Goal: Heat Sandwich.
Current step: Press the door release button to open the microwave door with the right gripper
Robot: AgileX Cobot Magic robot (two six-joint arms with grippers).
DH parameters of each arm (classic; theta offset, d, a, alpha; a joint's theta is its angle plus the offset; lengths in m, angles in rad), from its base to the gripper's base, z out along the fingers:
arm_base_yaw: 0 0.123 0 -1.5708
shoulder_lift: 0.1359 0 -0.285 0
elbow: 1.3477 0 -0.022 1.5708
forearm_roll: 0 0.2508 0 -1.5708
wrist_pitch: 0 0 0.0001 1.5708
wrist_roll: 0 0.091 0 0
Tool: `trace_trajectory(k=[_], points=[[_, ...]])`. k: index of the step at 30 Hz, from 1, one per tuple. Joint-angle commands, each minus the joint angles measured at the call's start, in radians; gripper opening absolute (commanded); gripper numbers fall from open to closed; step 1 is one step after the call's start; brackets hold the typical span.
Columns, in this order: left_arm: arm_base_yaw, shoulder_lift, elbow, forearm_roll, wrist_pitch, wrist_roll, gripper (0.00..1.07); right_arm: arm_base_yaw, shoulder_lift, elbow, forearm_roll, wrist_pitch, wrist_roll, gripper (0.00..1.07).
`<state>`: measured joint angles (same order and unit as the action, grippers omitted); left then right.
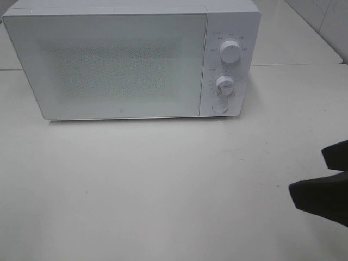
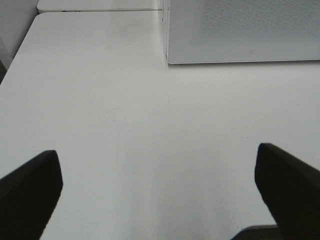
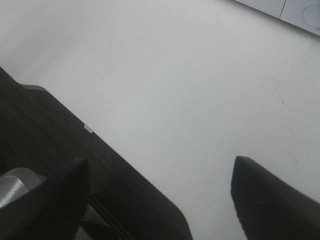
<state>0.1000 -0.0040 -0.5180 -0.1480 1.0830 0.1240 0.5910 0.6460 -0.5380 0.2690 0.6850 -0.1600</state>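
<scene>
Two round dials sit one above the other on the control panel of a white microwave (image 1: pixel 109 111), the upper dial (image 1: pixel 230 51) a little bigger than the lower dial (image 1: pixel 223 84), and just under them is a round button (image 1: pixel 219 106). The microwave stands at the far side of a pale table (image 1: pixel 163 185), and its door (image 1: pixel 109 60) is closed flat against the body. The sandwich does not show in any of the three views, and I cannot tell where it is (the dotted window of the door lets nothing be seen through it). The left gripper (image 2: pixel 157 152) hangs over the table in front of the left front corner of the microwave, well apart from it. Its two black fingers (image 2: pixel 30 192) are spread wide, with only the table surface between them, and they hold nothing. The right gripper (image 1: pixel 310 169) comes in at the right edge of the high view, toward the near side of the table and also well apart from the microwave. In the right wrist view its carbon-patterned fingers (image 3: pixel 267 197) stand far from each other and grip nothing, and the panel corner with the round button shows at the far edge of that view.
</scene>
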Motion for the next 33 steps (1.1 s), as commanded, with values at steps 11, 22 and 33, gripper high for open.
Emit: trace_trajectory(k=[11, 22, 33], points=[[-0.006, -0.027, 0.001, -0.007, -0.009, -0.006, 1.0, -0.263, -0.335, -0.006, -0.009, 0.227, 0.055, 0.76], [-0.006, -0.027, 0.001, -0.007, -0.009, -0.006, 1.0, -0.426, -0.575, -0.006, -0.137, 0.332, 0.112, 0.76], [-0.006, -0.021, 0.001, -0.004, -0.009, -0.006, 1.0, -0.464, -0.677, 0.029, -0.269, 0.326, 0.177, 0.76]])
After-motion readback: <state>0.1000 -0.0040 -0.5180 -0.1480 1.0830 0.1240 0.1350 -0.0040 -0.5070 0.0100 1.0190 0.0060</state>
